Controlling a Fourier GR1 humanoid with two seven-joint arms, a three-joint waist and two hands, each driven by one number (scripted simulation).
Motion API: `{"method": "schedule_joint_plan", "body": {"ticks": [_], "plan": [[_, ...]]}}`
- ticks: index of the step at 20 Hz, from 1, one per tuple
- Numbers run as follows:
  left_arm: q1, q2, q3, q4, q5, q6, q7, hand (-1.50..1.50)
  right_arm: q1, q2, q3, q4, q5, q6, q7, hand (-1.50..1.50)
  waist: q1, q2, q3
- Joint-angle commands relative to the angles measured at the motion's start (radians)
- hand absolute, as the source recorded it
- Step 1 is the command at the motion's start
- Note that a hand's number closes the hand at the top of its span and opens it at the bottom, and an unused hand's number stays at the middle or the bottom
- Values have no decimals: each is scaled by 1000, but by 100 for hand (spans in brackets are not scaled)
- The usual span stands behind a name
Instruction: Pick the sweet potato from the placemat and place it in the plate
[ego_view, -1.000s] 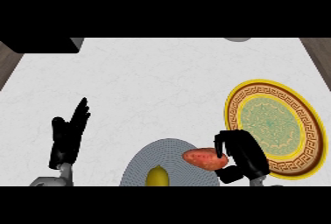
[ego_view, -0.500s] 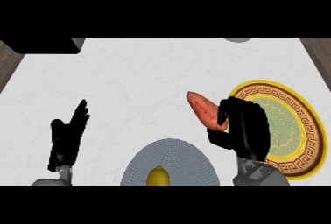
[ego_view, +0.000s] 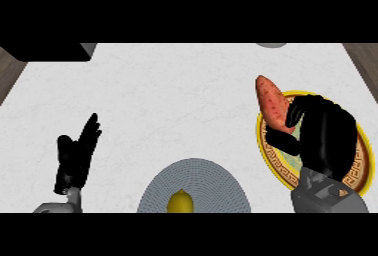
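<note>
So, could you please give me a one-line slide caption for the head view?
Right robot hand holds the sweet potato over the plate rim; left robot hand rests open.

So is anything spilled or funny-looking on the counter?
Nothing is spilled or broken. The sweet potato is up in the right hand, fingers curled round it, over the left rim of the plate. A yellow thing sits on the grey placemat. The left hand rests open at the left.
</note>
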Motion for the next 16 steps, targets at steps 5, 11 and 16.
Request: {"method": "schedule_joint_plan", "body": {"ticks": [5,11,16], "plan": [[-30,18,26,-18,-5,-35,27,0,-42,-100,-218,134,-129,-35,-91,150,3,2,1],[22,-48,-18,-42,-43,1,26,0,-76,-175,-302,232,-195,38,-115,150,5,1,0],[-5,-30,-1,-65,-48,-1,63,0,-32,-181,-338,376,-308,51,-214,150,6,1,1]]}}
